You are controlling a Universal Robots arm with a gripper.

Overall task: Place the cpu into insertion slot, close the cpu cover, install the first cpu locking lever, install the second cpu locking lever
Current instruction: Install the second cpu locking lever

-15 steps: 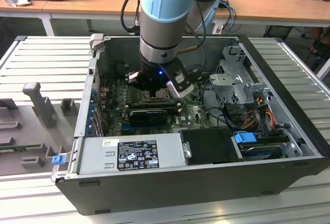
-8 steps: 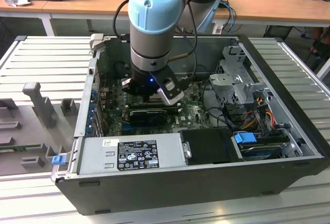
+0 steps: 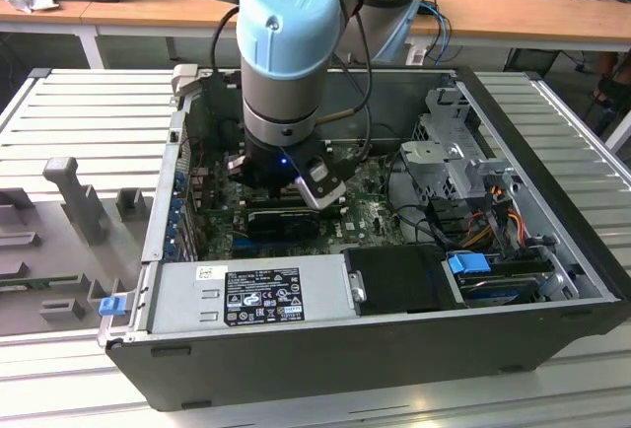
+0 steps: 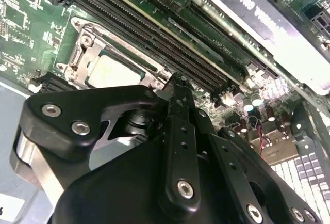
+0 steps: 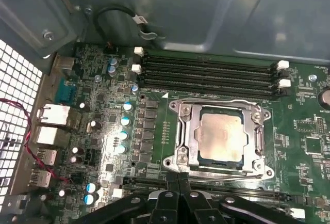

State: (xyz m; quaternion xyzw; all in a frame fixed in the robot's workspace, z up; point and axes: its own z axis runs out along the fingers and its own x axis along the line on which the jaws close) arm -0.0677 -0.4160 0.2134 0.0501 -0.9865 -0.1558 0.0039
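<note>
We see the arm [image 3: 286, 43] reaching down into an open computer case [image 3: 394, 349] that lies on its side on a ribbed metal table [image 3: 89, 112], with the pincer [image 4: 178, 82] low over the green motherboard [image 5: 129, 105]. In the first wrist view the cpu [image 5: 223, 138] sits flat inside the insertion slot [image 5: 219, 170], its pale silvery-beige face showing through the large central opening of the cpu cover [image 5: 188, 131]. The cover lies down flat over the slot, framing the chip on all 4 sides. We cannot tell from these frames whether the locking levers along the cover's edges are latched. In the second wrist view the pincer's black fingers [image 4: 180, 131] are pressed together, tips meeting with nothing between them, and the tip sits just beside the corner of the cover nearest the 4 long black memory slots [image 5: 206, 72], close above the board; we cannot tell whether it touches the metal. In the first wrist view the fingertips [image 5: 178, 182] show just beside the cover's edge nearest those memory slots. In the exterior view a grey power supply [image 3: 246, 295] with a label runs along the case's near wall, and a blue clip [image 3: 110, 304] sits at the exterior view's left of it.
</note>
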